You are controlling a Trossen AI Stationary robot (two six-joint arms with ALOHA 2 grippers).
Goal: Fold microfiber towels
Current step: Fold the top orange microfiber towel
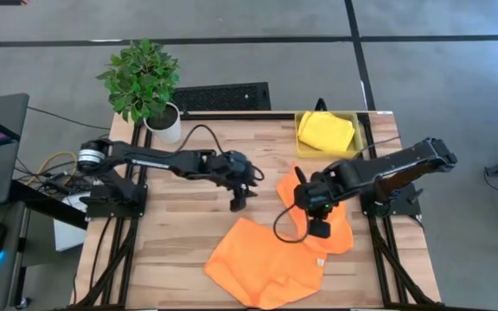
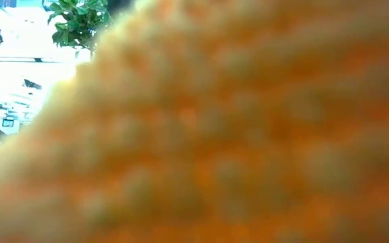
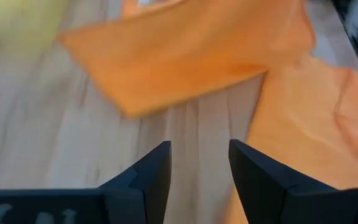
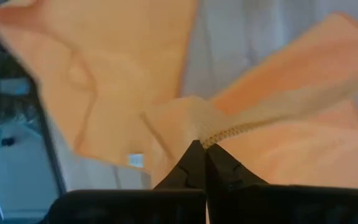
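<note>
One orange microfiber towel lies on the wooden table: spread at the near middle [image 1: 262,268], crumpled toward the right [image 1: 288,190]. In the low view an orange towel [image 2: 235,135] fills nearly the whole picture. My right gripper [image 1: 318,229] is over the right-hand part of the towel and shut on it. At the table's middle my left gripper [image 1: 239,203] hovers open over bare wood, just left of the orange towel [image 3: 185,56], with nothing between its fingers [image 3: 151,171]. A yellow towel [image 1: 325,131] lies folded in the bin at the far right. My right gripper pinches a stitched edge [image 4: 225,134] of the orange towel between its two fingertips, coming from above and pointing steeply down. That edge is raised off the table. The cloth falls away slack from it on both sides, and the remainder lies on the table.
A translucent yellow bin [image 1: 359,121] stands at the far right corner. A potted plant [image 1: 145,82] stands at the far left corner, with a black keyboard [image 1: 223,95] beyond the far edge. Bare wood [image 1: 171,250] lies at the near left.
</note>
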